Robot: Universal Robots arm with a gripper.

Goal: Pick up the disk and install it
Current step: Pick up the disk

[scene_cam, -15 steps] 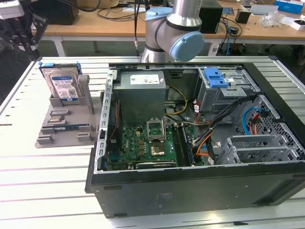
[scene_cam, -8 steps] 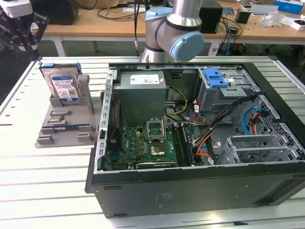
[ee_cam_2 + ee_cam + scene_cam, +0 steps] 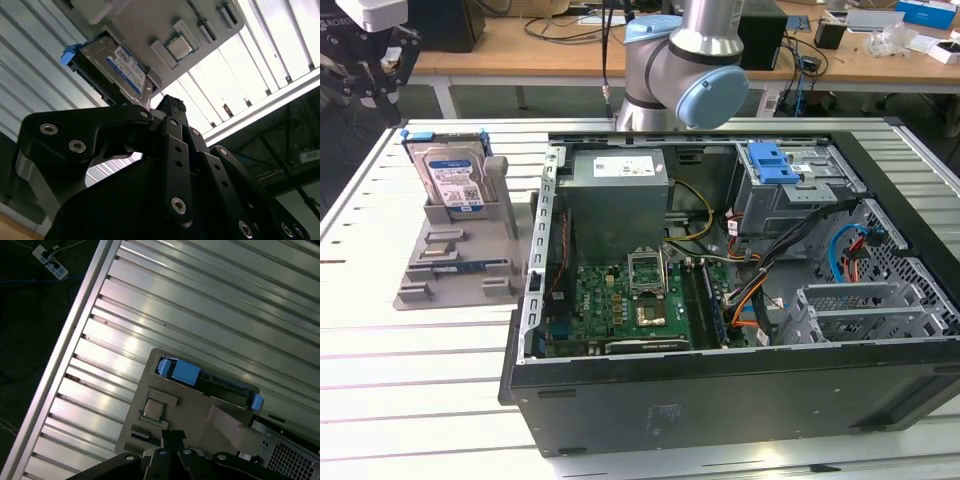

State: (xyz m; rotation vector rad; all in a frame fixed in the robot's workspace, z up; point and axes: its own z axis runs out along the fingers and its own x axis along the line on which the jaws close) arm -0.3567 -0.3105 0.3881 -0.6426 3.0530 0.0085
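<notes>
the disk (image 3: 450, 178) stands on edge in a slot of a grey plastic stand (image 3: 445, 270), at the exterior view's left, just beside the open case (image 3: 720, 395). it is a flat silver slab with a white-and-blue label (image 3: 457, 192), and a blue plastic bracket (image 3: 440, 135) runs round its rim. the stand is matt and stepped; one shallow recess holds a small square chip (image 3: 178, 47) with a dull metal lid. the gripper (image 3: 172, 104) hangs in the air near the stand, apart from the disk: a black linkage of flat bars and bright screw heads, its fingers (image 3: 175, 132) pressed together at one tip, on nothing. the case is a black steel box on its side, open on top: a green board (image 3: 620, 300), a grey box-shaped supply (image 3: 620, 195), a grey metal cage (image 3: 800, 200) with a blue latch (image 3: 775, 160) on it, and orange and blue wires (image 3: 745, 300). the arm (image 3: 685, 55), smooth grey tube with pale blue caps, rises behind the case. all rests on a table (image 3: 410, 410) of ribbed aluminium slats, bright with glare. behind are wooden benches (image 3: 570, 50) strewn with cables (image 3: 560, 25); in the first wrist view the floor (image 3: 25, 340) past the table edge is dark, with a white power strip (image 3: 50, 265) on it.
</notes>
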